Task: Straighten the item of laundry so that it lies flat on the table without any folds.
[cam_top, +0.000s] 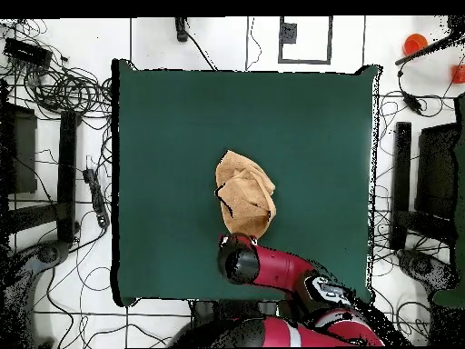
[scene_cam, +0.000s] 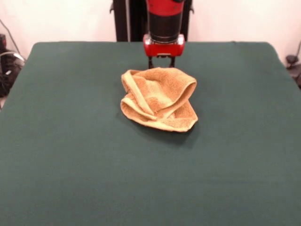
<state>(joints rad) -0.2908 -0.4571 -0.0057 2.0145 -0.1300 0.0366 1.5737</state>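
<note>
The towel (scene_cam: 159, 99) sits near the middle of the table (scene_cam: 70, 155), crumpled into a loose mound rather than spread: one pale-banded edge curls up and over the top, another band loops round the near side, and the body of the cloth is folded under itself, so that only a fraction of its full square is showing. From overhead it reads as a compact, roughly oval lump (cam_top: 245, 195), with green felt (cam_top: 163, 136) open on every side of it. The gripper (scene_cam: 161, 62) hangs just behind the towel's far edge in the front view, its two dark fingers pointing down, close to the cloth or perhaps just touching it (the tips are hidden where they meet the towel's rim). The jaws are parted, and they have no cloth gripped between them, as the front view shows; overhead, the arm's wrist (cam_top: 241, 262) covers them entirely. My judgement is that the task is at an early step: the towel is wholly unflattened and a grasp on its edge is being set up. The next move calls for a firm pinch on one free edge or corner, preferably the raised banded rim, then a lift and a drag away from the heap so the layers peel apart instead of sliding as one bundle.
</note>
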